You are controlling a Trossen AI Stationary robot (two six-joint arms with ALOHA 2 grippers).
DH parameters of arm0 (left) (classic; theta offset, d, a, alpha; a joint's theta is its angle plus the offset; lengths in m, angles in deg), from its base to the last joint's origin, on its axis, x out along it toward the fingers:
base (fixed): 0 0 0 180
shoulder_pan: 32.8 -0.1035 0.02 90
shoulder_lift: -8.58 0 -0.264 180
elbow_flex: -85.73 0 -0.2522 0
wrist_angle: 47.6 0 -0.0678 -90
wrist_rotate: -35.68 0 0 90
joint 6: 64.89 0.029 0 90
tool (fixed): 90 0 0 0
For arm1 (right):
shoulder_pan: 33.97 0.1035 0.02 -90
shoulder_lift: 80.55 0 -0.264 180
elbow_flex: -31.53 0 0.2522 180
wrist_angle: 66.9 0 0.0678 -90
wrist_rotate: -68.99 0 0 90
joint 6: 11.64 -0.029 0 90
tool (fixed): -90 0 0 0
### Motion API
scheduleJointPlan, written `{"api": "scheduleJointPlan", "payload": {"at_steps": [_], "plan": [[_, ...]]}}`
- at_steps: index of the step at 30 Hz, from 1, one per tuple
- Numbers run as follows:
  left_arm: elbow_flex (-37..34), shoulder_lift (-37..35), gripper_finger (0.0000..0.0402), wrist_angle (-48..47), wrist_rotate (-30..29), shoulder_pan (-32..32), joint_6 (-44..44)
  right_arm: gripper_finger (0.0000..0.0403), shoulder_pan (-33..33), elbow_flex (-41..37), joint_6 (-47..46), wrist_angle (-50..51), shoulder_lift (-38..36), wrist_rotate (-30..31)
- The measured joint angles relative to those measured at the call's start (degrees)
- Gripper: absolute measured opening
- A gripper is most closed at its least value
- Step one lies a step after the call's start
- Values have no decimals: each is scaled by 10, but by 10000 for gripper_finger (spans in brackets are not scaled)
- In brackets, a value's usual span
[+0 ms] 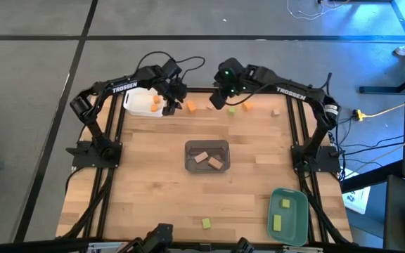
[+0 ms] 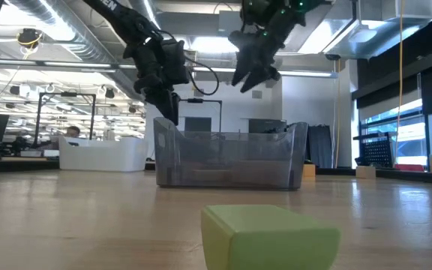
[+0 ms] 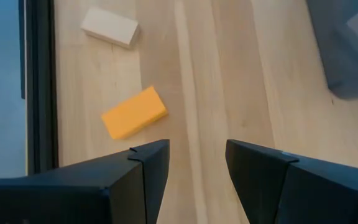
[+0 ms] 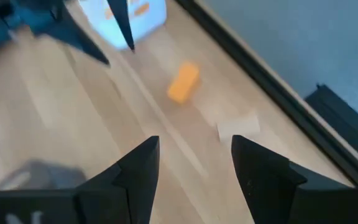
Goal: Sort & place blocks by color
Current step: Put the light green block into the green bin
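An orange block [image 1: 190,106] and a tan block [image 1: 209,107] lie flat on the table near its far edge. In the left wrist view the orange block [image 3: 134,112] and tan block [image 3: 110,27] lie just beyond my fingers. My left gripper [image 1: 173,105] hangs open above the table, between the white tray and the orange block. My right gripper [image 1: 218,100] hangs open higher up, over the tan block [image 4: 238,128], with the orange block [image 4: 183,81] ahead of it. Neither holds anything. A green block [image 1: 232,109], another orange one [image 1: 247,106] and a tan one [image 1: 275,112] lie farther right.
A white tray [image 1: 144,104] with orange blocks stands at the far left. A grey tray [image 1: 207,156] with tan blocks sits mid-table. A teal tray [image 1: 287,214] with yellow-green blocks is at the near right. A loose green block [image 2: 268,236] lies by the near edge.
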Motion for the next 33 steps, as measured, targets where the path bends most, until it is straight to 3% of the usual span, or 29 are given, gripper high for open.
{"api": "scheduleJointPlan", "payload": {"at_steps": [9, 15, 22, 33], "plan": [[0, 0, 150, -6, 0, 0, -1, 200, -42, 0, 128, 124, 19, -4], [0, 0, 150, -7, 8, 0, -21, 200, -85, 0, 159, 128, 66, -104], [0, 0, 150, -11, 82, 0, -40, 200, -104, 0, 152, 144, 123, -83], [0, -1, 150, -34, 92, 0, -47, 200, -106, 0, 215, 152, 176, -42]]}}
